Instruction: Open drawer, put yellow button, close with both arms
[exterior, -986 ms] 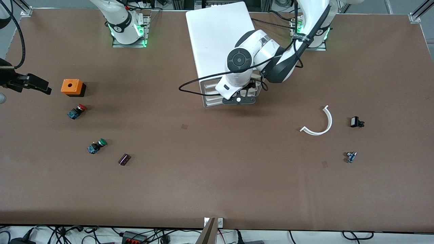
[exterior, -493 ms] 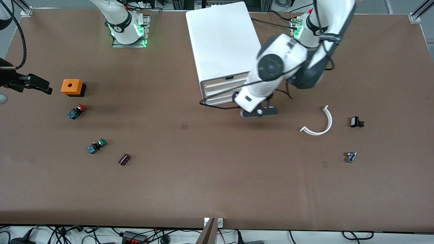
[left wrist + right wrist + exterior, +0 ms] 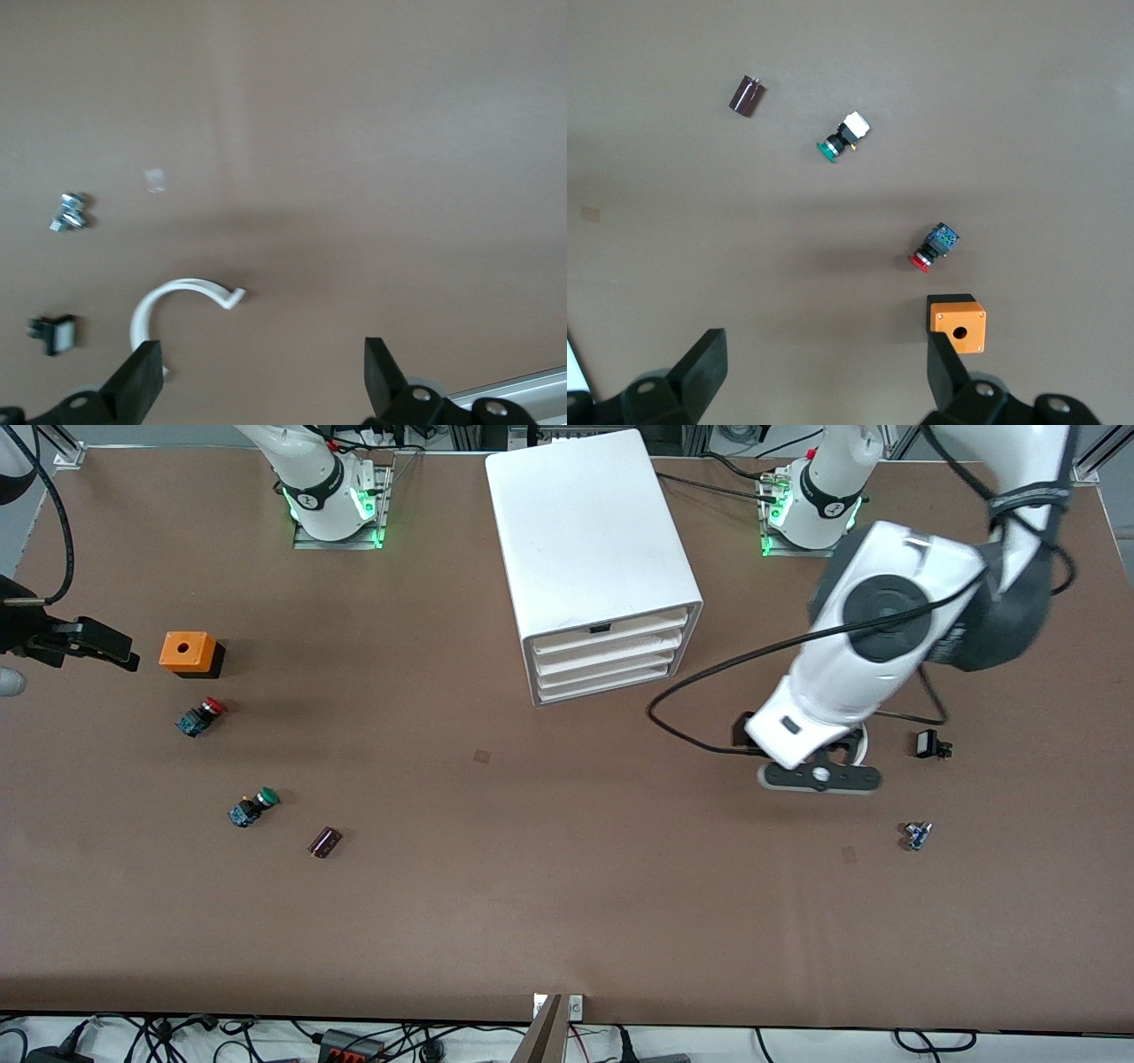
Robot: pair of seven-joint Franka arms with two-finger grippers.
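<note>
**While both claws hang with fingers spread, the top drawer sits shut**

With its fingers spread wide and nothing between them, the left claw [image 3: 819, 777] hangs over the tabletop [image 3: 567, 903] toward the left arm's end, directly above the white curved clip [image 3: 182, 305]. Its wrist view shows the two fingertips [image 3: 142, 372] standing well apart, the clip's arc lying on the tabletop between them. A small black part with a white face [image 3: 928, 744] lies just beside the clip, and a little metal-and-blue piece [image 3: 917, 834] lies nearer the front camera than both.

The white cabinet [image 3: 589, 531] stands near the middle of the tabletop, between the two arm bases. Its uppermost drawer [image 3: 609, 631] is flush with the three fronts below it, well apart from the left claw. No yellow-capped button can be seen on the tabletop in any view.

The right claw [image 3: 93, 646] waits over the right arm's end, likewise spread and empty, as its wrist view [image 3: 824, 376] shows. Close by it sits an orange box [image 3: 188, 653] with a hole in its top. The red-capped button [image 3: 200, 716] lies just beside that box, nearer the front camera; the green-capped button [image 3: 253, 806] lies nearer still, with a dark cylindrical part [image 3: 325, 841] beside it.
</note>
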